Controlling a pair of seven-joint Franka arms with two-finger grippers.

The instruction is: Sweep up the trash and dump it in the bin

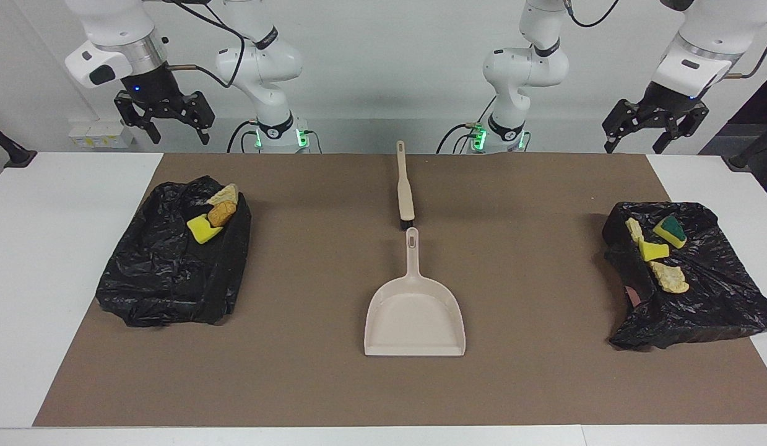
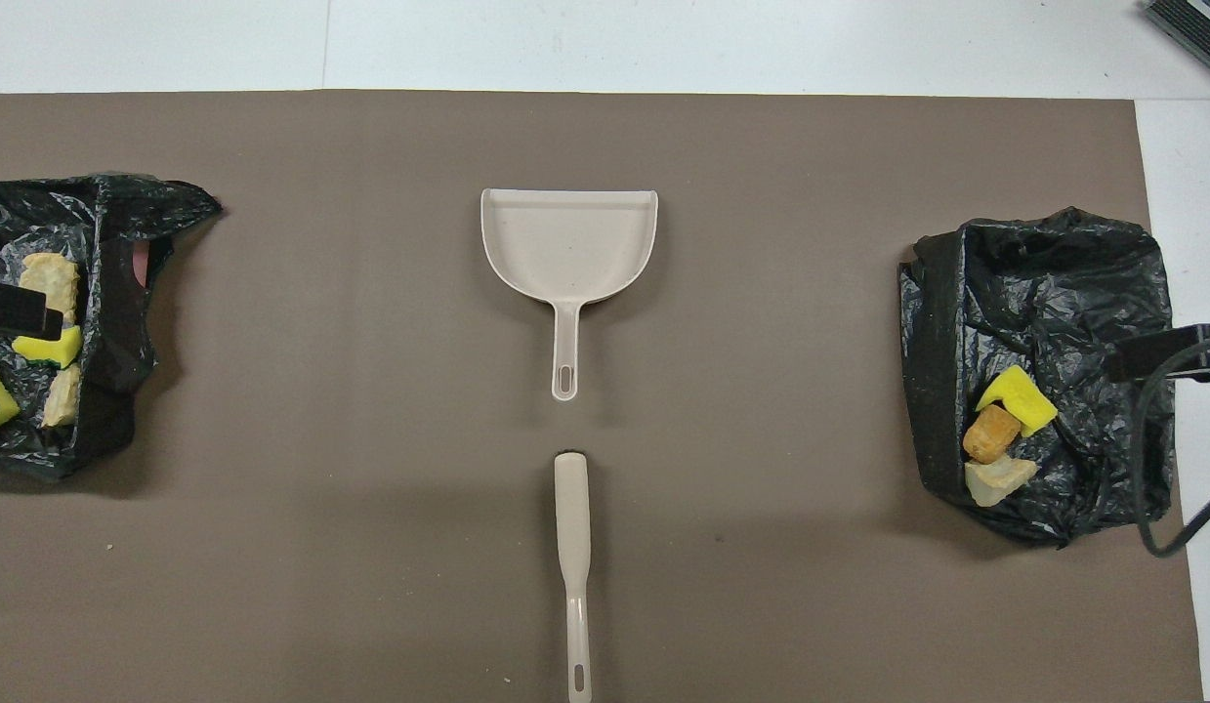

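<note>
The trash lies in two black bag-lined bins. Three scraps [image 1: 213, 217] sit in the bin [image 1: 160, 279] at the right arm's end, also seen in the overhead view [image 2: 1005, 430]. Several scraps [image 1: 658, 251] sit in the bin [image 1: 717, 297] at the left arm's end. An empty beige dustpan [image 1: 414, 316] lies mid-table, its handle toward the robots. A beige brush [image 1: 405, 189] lies in line with it, nearer to the robots. My right gripper [image 1: 180, 139] hangs open above its end's bin. My left gripper [image 1: 632, 148] hangs open above the other bin. Both arms wait.
A brown mat [image 1: 296, 371] covers most of the white table [image 1: 49, 248]. The dustpan [image 2: 568, 239] and brush [image 2: 572, 547] lie along its middle. The bins [image 2: 116, 322] [image 2: 1054, 283] sit at the mat's two ends. A black cable [image 2: 1147, 469] hangs over the right arm's bin.
</note>
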